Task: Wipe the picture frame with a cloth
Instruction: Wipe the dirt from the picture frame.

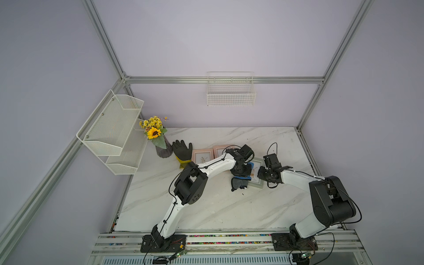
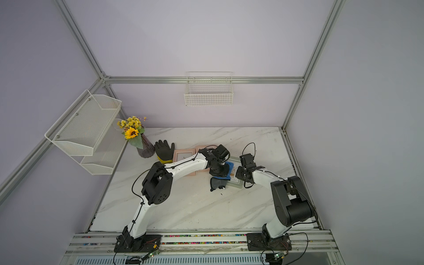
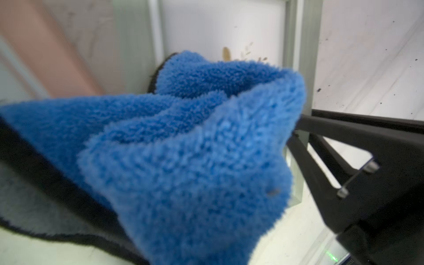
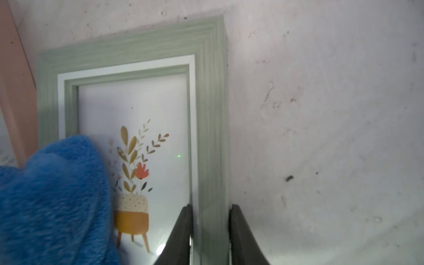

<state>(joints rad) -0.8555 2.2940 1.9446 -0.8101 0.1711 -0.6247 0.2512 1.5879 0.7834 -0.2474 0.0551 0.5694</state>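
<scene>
While the marble desk (image 1: 206, 206) carries everything, the step in hand looks like the wiping itself. Toward the desk's far right lies the green picture frame (image 4: 211, 91), flat, just beside a pink frame (image 4: 18, 91). The blue cloth (image 3: 183, 149) sits bunched on the glass at the side nearer the left arm, its grey tail spilling onto the desk. The right fingers (image 4: 181, 229) are clamped across one side rail, steadying the frame. The left fingers (image 3: 344, 142) are pinched together on the cloth. Next, I judge, the cloth must sweep over the bare glass toward the clamped rail.
</scene>
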